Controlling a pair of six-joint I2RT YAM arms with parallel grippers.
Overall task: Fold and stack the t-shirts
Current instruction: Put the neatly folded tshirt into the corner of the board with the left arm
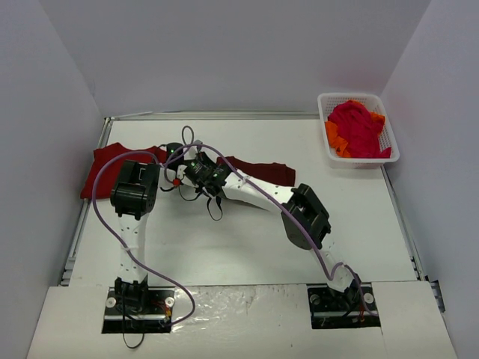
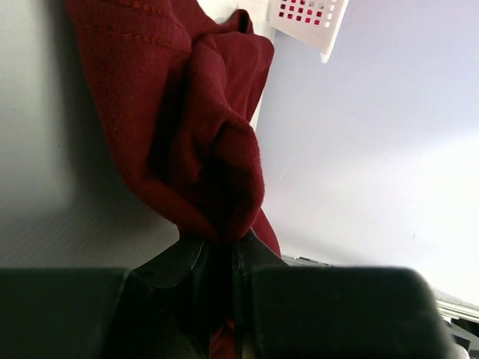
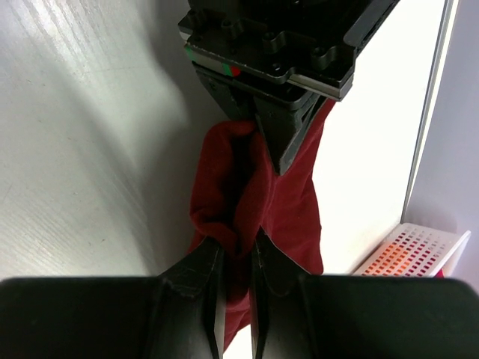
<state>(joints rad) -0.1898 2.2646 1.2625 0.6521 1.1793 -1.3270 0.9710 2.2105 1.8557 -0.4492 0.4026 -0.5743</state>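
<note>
A folded red t-shirt [image 1: 101, 172] lies along the back left of the table, and a separate maroon one shows to the right of the arms. Both grippers meet at the maroon one's left end. My left gripper [image 1: 174, 158] is shut on a bunched fold of it; the left wrist view shows the cloth [image 2: 194, 112] hanging from the closed jaws [image 2: 224, 243]. My right gripper [image 1: 187, 170] is shut on the same shirt [image 3: 292, 209], pinched between its fingers [image 3: 238, 247], directly below the left gripper's body [image 3: 277, 60]. More t-shirts, crimson [image 1: 358, 129] and orange [image 1: 333, 136], lie crumpled in the basket.
The white lattice basket [image 1: 358, 99] stands at the back right corner of the table, and its edge shows in both wrist views [image 2: 310, 19] [image 3: 412, 250]. Grey walls enclose the table on three sides. A purple cable loops over both arms.
</note>
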